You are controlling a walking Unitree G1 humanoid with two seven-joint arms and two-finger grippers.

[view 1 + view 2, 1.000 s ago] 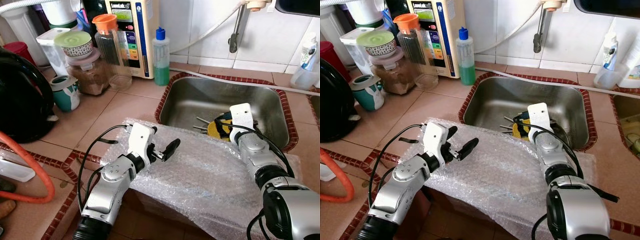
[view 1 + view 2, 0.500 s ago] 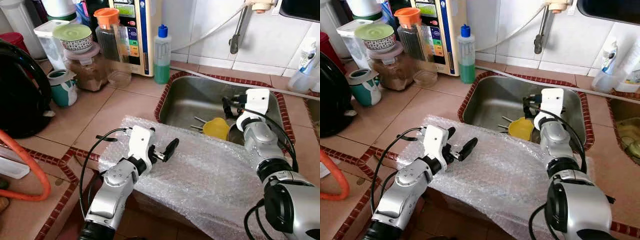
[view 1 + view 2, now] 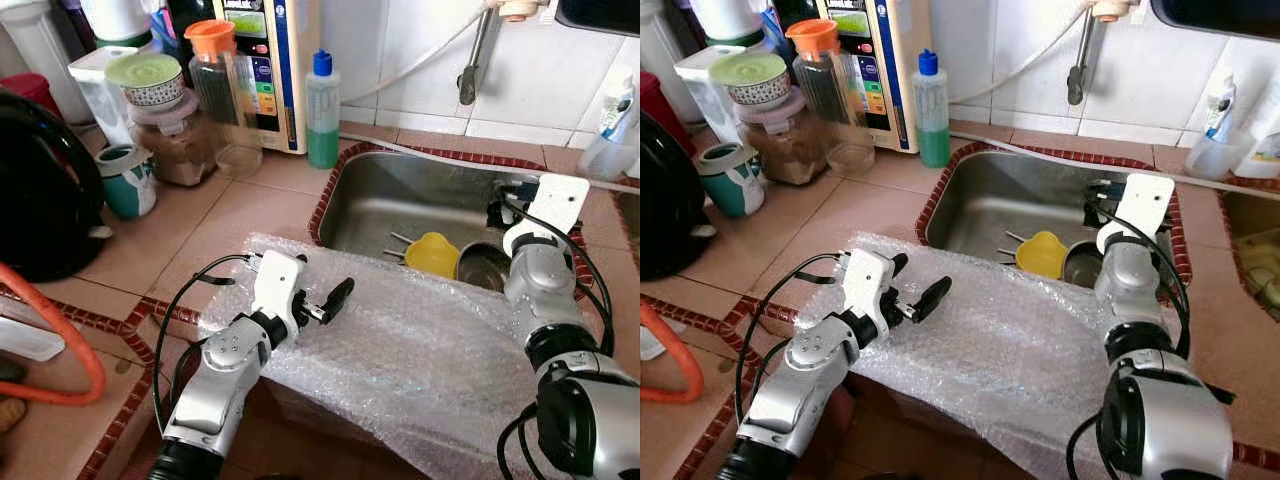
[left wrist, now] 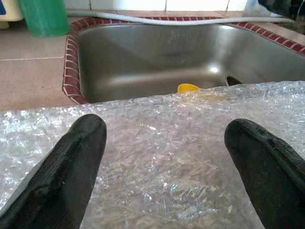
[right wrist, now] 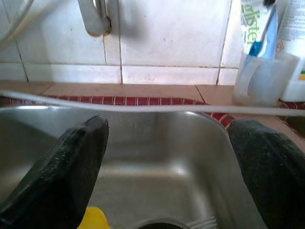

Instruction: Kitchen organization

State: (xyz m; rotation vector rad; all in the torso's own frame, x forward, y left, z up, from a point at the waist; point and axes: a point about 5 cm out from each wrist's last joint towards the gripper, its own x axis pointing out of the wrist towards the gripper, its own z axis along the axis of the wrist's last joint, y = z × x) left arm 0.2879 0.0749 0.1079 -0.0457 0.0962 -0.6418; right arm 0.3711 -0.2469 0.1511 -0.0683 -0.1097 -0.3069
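Note:
A sheet of bubble wrap (image 3: 430,350) lies over the counter's front edge, just before the steel sink (image 3: 400,190). My left gripper (image 3: 325,288) hovers low over the wrap's left part, open, with nothing between its fingers (image 4: 66,171). In the sink lie a yellow cup-like item (image 3: 432,254), a small metal bowl (image 3: 487,266) and some cutlery (image 3: 400,240). My right gripper (image 3: 498,208) is raised over the sink's far right side, pointing at the back wall. It is open and holds nothing, and its fingers (image 5: 71,171) frame the sink's back rim.
A green soap bottle (image 3: 322,110), jars (image 3: 180,140), a teal mug (image 3: 130,182) and a water purifier (image 3: 265,60) stand at the back left. A black appliance (image 3: 40,190) and an orange hose (image 3: 85,350) are at the left. A tap (image 3: 470,60) hangs above the sink, and a plastic cup (image 5: 259,76) stands at the back right.
My right gripper has lifted off the yellow item and swung right and back across the sink, uncovering the yellow item and the metal bowl. The left arm has stayed put.

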